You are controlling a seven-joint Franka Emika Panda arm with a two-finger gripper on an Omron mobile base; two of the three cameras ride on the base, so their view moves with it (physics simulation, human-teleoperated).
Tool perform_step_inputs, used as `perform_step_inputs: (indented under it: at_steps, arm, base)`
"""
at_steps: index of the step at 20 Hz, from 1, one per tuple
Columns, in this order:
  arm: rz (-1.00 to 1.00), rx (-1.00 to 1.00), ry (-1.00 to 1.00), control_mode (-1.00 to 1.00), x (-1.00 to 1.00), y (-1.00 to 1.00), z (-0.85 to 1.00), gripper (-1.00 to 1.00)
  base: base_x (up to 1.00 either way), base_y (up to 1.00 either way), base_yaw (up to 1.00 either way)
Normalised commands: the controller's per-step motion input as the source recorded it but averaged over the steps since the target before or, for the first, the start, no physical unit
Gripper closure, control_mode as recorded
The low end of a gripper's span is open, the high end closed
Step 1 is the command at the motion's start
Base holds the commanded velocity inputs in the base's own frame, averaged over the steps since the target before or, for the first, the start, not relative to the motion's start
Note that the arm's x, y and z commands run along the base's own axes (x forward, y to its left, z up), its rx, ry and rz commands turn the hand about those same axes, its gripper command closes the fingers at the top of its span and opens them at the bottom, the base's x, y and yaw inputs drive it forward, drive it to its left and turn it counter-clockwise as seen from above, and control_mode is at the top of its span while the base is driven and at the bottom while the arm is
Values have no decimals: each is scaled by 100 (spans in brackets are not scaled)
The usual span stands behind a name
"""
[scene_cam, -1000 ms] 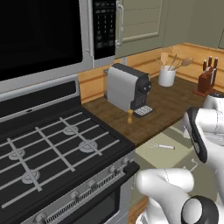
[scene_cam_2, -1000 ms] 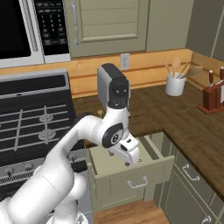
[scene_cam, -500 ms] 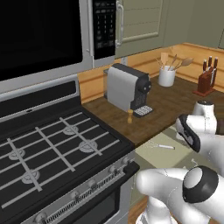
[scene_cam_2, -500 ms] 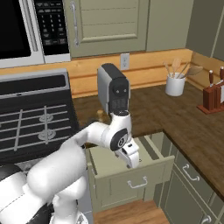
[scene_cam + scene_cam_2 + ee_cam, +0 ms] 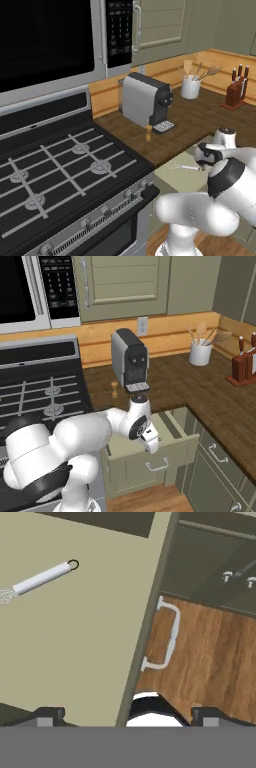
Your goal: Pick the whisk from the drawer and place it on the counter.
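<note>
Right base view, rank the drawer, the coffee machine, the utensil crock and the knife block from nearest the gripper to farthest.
From the gripper:
1. Drawer, right beneath it.
2. Coffee machine, behind on the counter.
3. Utensil crock, back right.
4. Knife block, far right.

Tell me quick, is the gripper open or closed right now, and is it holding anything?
Gripper: open and empty, fingertips spread over the drawer's front edge; the whisk lies untouched on the drawer bottom.
</note>
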Motion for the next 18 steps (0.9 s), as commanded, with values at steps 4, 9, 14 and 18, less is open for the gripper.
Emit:
perform_step_inputs:
  at_steps: [4, 9, 14, 18]
  arm:
    - [0, 0, -4, -100, 33, -3, -64, -100]
    - [-2, 0, -2, -100, 33, -9, -67, -100]
    - [-6, 2, 2, -100, -64, -94, -98, -100]
    - [-3, 8, 2, -100, -100, -100, -45, -100]
  base:
    - [0, 0, 0]
    - [0, 0, 0]
    - [0, 0, 0]
    - [0, 0, 0]
